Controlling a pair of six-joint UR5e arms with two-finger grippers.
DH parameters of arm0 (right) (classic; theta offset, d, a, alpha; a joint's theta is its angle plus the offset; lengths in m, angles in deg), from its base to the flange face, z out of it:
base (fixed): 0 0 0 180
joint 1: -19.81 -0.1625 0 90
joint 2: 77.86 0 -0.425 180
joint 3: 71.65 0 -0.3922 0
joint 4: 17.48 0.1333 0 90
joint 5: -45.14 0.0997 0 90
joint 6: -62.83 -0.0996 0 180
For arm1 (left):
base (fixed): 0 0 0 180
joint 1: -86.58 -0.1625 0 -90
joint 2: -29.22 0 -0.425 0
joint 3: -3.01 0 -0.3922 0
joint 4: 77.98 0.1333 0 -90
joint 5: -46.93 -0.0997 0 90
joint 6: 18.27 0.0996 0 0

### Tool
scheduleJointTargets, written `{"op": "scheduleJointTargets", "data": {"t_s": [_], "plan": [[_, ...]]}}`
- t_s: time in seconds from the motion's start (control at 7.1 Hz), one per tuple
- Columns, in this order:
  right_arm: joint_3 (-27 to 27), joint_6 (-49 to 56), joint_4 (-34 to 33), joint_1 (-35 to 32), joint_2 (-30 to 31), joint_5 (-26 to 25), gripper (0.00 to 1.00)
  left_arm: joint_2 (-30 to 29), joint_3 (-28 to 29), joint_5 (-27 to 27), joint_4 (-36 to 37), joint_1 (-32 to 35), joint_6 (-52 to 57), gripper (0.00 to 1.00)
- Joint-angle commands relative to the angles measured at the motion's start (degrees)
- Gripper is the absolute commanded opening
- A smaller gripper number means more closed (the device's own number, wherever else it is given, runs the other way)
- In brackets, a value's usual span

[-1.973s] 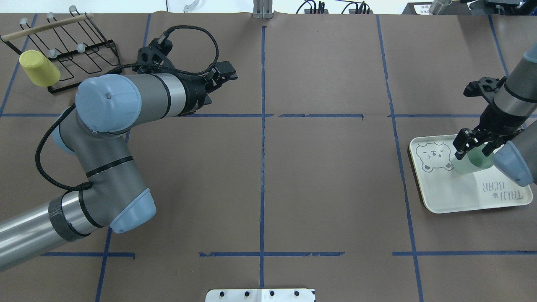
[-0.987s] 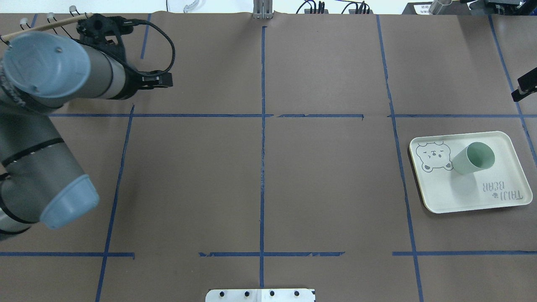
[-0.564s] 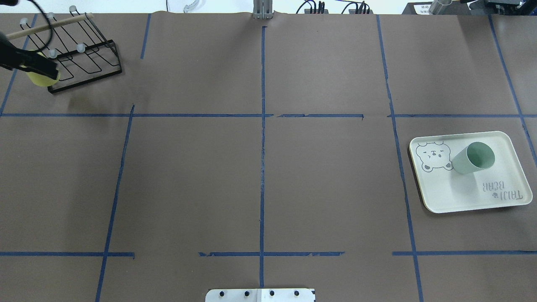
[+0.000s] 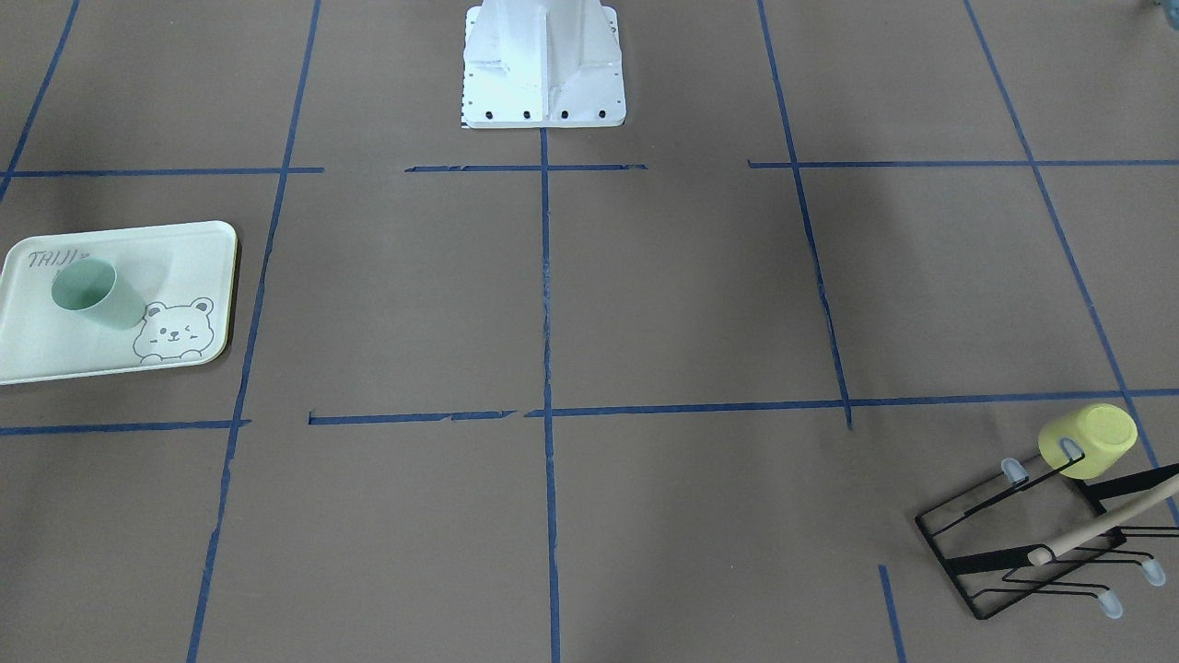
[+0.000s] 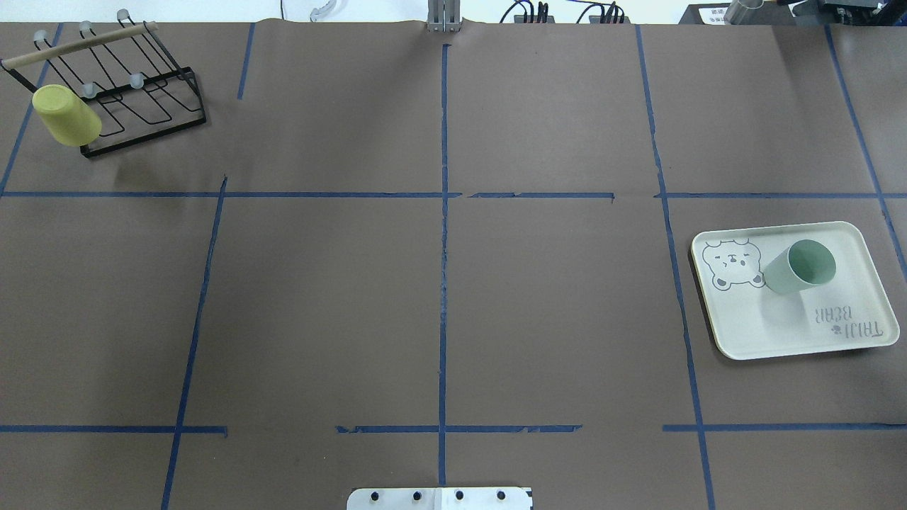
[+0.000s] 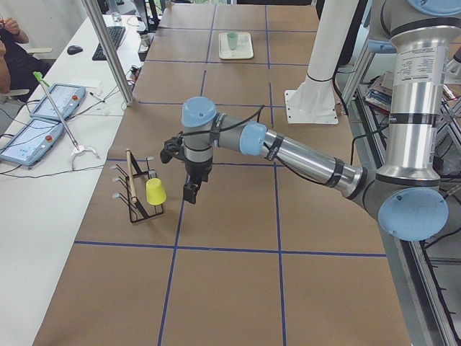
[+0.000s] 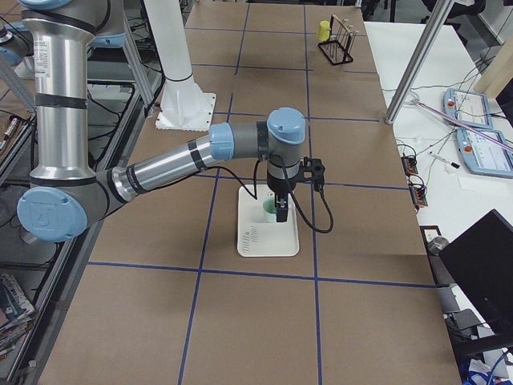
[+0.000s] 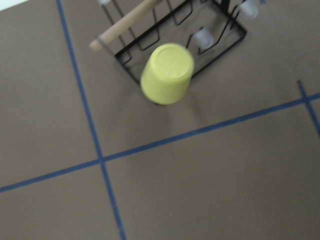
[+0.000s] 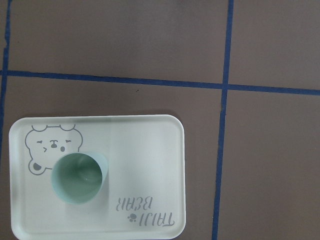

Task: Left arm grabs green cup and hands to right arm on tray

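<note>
Left hand point(image 6: 189, 196) and right hand point(image 7: 281, 213) both point straight down.

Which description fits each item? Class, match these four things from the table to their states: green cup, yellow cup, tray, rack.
Column one:
1. green cup
2. yellow cup
3. tray
4. rack

Column two:
A. black wire frame
B. bottom up, against the rack
C. lying flat, holding a cup
D. upright, mouth open upward

Pairs: 1-D, 2-B, 3-C, 4-A.

Small pale mint-green plastic cup point(image 5: 799, 268) stands upright, mouth up, on the flat cream-green bear-printed tray point(image 5: 751, 319), below the right claw point(image 7: 280, 214).
</note>
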Motion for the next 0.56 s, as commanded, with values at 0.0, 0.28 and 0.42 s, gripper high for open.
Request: {"op": "scheduleJointTargets", "data": {"t_s": [0.0,0.28,0.42], "plan": [[0.0,0.3,0.3,0.0,2.1,-0.7,1.0,6.6,1.2,5.0,3.9,2.4,4.8,1.0],[0.3,1.6,0.4,0.0,3.4,-0.6,1.0,7.7,1.7,5.3,4.5,2.4,4.5,1.0],[0.3,1.7,0.4,0.0,4.3,-0.4,1.0,7.8,0.8,5.4,4.6,2.4,4.0,1.0]]}}
